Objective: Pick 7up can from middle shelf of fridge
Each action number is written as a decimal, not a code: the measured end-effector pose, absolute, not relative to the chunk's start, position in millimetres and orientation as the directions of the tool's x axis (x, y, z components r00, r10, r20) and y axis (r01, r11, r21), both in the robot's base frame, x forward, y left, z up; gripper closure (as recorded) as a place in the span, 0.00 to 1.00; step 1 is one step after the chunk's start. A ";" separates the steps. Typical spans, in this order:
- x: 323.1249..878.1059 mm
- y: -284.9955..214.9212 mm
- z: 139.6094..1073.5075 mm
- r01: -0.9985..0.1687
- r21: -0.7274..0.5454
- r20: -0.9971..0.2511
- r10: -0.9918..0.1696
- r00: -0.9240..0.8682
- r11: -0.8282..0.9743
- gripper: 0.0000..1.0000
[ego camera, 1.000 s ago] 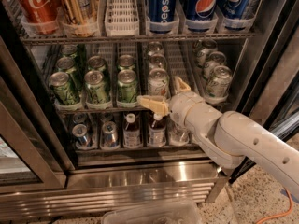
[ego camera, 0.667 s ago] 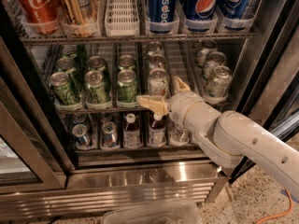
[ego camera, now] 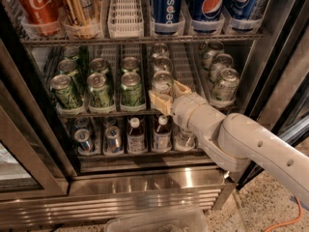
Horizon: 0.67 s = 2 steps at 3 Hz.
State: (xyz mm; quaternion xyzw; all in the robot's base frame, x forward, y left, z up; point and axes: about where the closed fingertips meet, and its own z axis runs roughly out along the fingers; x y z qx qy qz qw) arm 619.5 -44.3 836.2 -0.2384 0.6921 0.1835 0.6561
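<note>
The gripper [ego camera: 169, 93] is inside the fridge [ego camera: 145, 190] at the front of the middle shelf [ego camera: 104, 113]. Its two tan fingers sit one on each side of the 7up can [ego camera: 162, 81] - the front can in its lane. It is closing on the can.

To do this well, I would finish the squeeze, then draw straight out. The green cans [ego camera: 131, 88] stand just beside on the left, and another pale can sits right behind - a sideways nudge could tip them. The small bottles [ego camera: 136, 135] stand below.
</note>
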 end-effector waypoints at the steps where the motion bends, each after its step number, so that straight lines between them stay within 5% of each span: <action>1: 620.6 -41.5 835.8 -0.577 -0.058 -0.996 -0.090 -0.027 0.815 0.78; 2: 620.4 -38.6 841.3 -0.588 -0.068 -0.994 -0.103 -0.027 0.806 0.99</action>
